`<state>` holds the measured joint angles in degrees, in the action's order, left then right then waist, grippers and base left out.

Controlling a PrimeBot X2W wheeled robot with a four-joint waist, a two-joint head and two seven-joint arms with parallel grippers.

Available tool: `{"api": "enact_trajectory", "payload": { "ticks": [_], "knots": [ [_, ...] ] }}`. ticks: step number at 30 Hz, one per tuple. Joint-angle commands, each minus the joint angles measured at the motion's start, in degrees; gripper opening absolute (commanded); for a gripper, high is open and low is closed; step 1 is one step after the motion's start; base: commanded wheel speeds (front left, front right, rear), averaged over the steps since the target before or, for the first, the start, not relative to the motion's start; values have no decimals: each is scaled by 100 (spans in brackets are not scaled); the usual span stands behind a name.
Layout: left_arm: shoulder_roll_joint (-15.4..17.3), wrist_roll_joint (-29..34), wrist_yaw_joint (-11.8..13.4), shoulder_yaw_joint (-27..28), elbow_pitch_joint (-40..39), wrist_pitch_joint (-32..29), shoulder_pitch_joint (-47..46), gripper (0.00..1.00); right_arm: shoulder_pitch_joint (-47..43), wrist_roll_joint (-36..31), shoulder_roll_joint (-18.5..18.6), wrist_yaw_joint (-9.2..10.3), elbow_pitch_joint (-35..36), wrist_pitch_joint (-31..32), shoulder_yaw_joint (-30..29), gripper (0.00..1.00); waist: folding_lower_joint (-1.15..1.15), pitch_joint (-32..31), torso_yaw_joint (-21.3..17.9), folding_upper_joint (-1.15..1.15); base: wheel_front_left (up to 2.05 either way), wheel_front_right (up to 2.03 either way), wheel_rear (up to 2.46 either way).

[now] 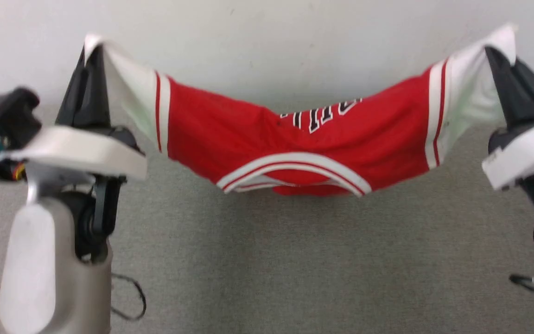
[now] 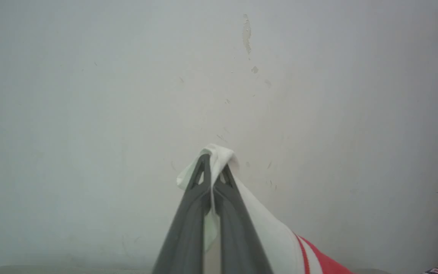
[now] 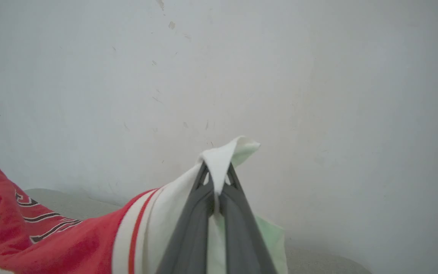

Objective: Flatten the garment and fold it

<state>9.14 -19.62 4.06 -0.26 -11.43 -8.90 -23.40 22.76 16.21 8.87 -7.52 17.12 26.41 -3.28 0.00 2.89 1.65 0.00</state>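
The garment point(image 1: 295, 139), a red T-shirt with white sleeves and red-and-white stripes, hangs stretched between my two grippers above the grey surface and sags in the middle. Black-and-white letters show upside down near its centre. My left gripper point(image 1: 92, 52) is shut on the tip of the left white sleeve point(image 2: 219, 154); in the left wrist view the left gripper point(image 2: 213, 165) pinches white cloth. At the upper right, my right gripper point(image 1: 496, 53) is shut on the other white sleeve point(image 3: 222, 156), and the right gripper point(image 3: 216, 171) clamps the cloth in the right wrist view.
A pale wall point(image 1: 267, 41) rises right behind the shirt. Grey carpet-like surface point(image 1: 295, 260) spreads below it. A dark cable point(image 1: 132, 297) loops beside my left arm's base.
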Motion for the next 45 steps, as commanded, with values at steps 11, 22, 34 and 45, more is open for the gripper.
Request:
{"api": "enact_trajectory", "payload": {
  "ticks": [11, 22, 34, 45],
  "knots": [
    [209, 349, -228, -516, 1241, -577, -2005, 0, 1892, -14, 405, 3, -988, 306, 622, 0, 0, -89, -428, 0, 0, 0, 0],
    [525, 689, -324, -723, 2610, -856, -3659, 0, 3566, -392, 483, 3, -2674, 226, 1255, 0, 0, 902, -794, 0, 0, 0, 0],
    [879, 1001, -147, -534, 3590, 199, -5481, 0, 5682, -1391, 349, 3, -4234, -701, 1274, 0, 0, 2854, -658, 0, 0, 0, 0],
    [937, 741, -418, -399, 4379, 1362, -5916, 0, 6410, -1880, 406, 3, -5128, -1525, 1161, 0, 0, 3884, -428, 0, 0, 0, 0]
  ]
}}
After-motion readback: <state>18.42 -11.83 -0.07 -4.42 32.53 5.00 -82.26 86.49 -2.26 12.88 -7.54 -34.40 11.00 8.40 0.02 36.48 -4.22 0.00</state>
